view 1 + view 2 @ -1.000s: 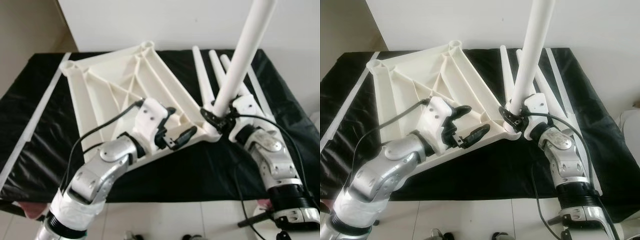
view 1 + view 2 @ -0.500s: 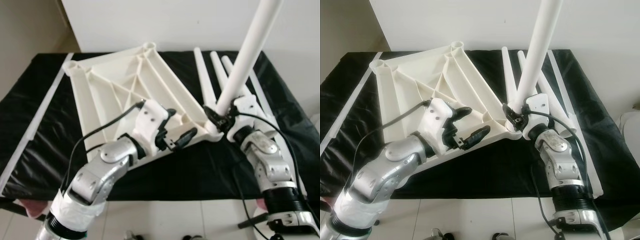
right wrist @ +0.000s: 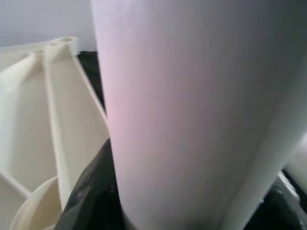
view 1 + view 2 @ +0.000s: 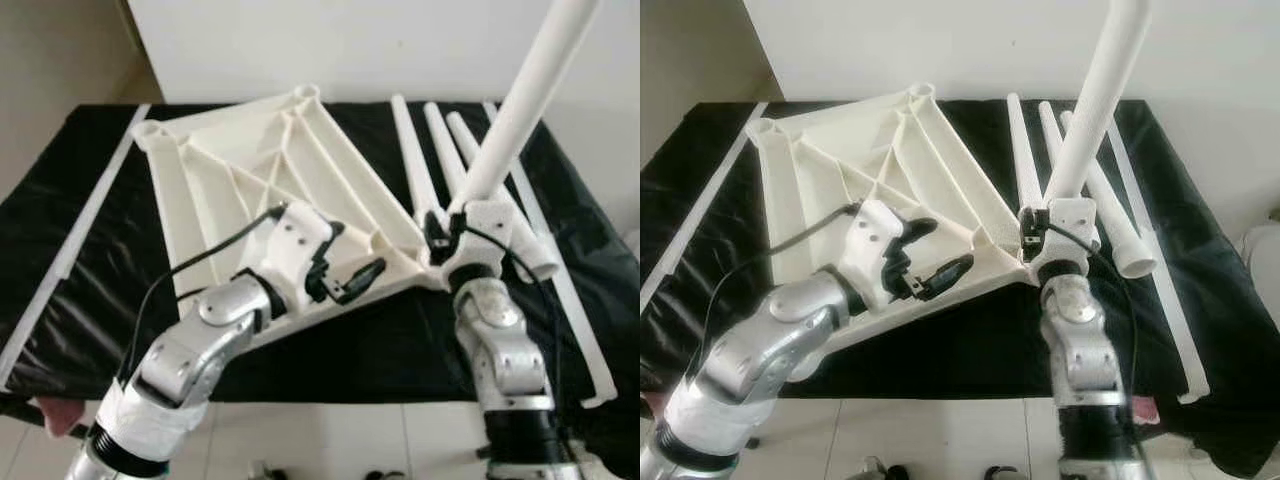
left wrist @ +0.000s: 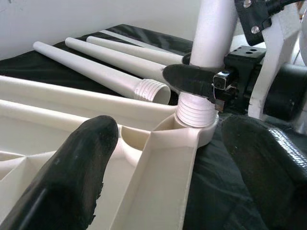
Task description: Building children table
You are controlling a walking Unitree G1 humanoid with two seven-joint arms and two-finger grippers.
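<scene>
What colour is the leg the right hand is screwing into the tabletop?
White, plain, with no pattern. The leg held by the right hand shows best in the right eye view.

tabletop [image 4: 230, 170]: cream-white | legs [image 4: 410, 150]: white | table cloth [image 4: 60, 230]: black

Two silver jointed robot arms with white wrist housings, lower frame. Black cables loop along each. Left pincer [image 4: 350, 262] and right pincer [image 4: 1032, 228] have black fingers.
</scene>
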